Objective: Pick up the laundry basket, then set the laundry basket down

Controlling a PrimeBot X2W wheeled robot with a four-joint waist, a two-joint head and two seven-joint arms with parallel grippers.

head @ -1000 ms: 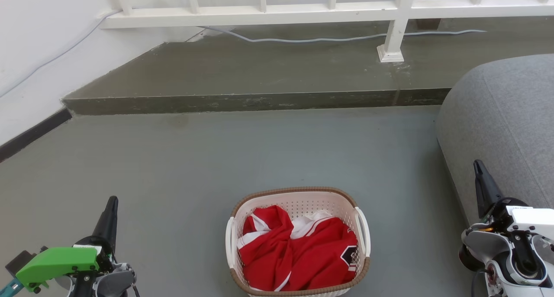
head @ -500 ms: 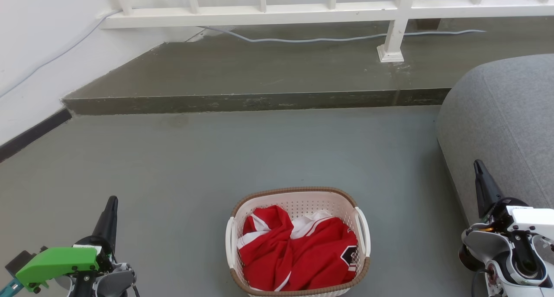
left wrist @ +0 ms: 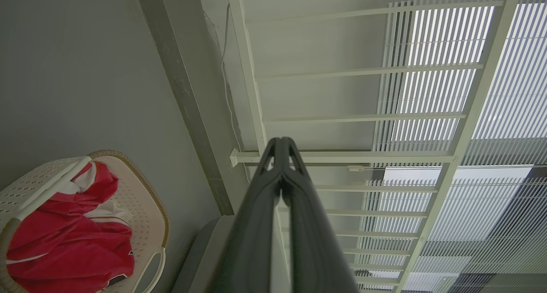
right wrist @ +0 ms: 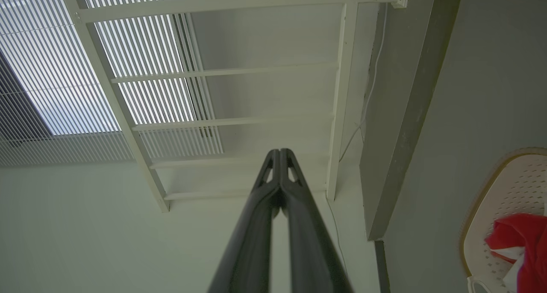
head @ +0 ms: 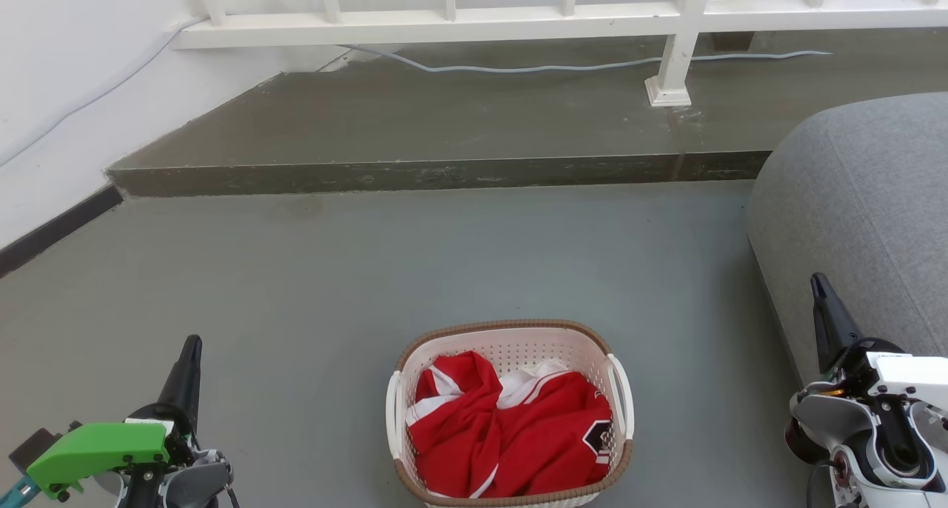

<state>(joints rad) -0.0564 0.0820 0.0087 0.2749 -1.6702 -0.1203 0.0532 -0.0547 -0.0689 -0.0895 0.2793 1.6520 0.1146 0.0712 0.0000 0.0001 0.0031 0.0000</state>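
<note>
Cream laundry basket [head: 511, 345] lies between left fingers [head: 185, 378] and right fingers [head: 826, 315], touching neither; both pairs closed.

Laundry basket [head: 511, 345] between both grippers

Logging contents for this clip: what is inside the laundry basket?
The laundry basket holds a crumpled red-and-white garment. The cloth covers the basket's floor, so anything lying beneath it cannot be seen.

Laundry basket [head: 518, 349]: perforated cream plastic, brown woven-look rim. Red garment [head: 511, 441]: soft cloth. Floor [head: 444, 256]: smooth, matt grey. Sofa [head: 859, 212]: coarse grey fabric.
</note>
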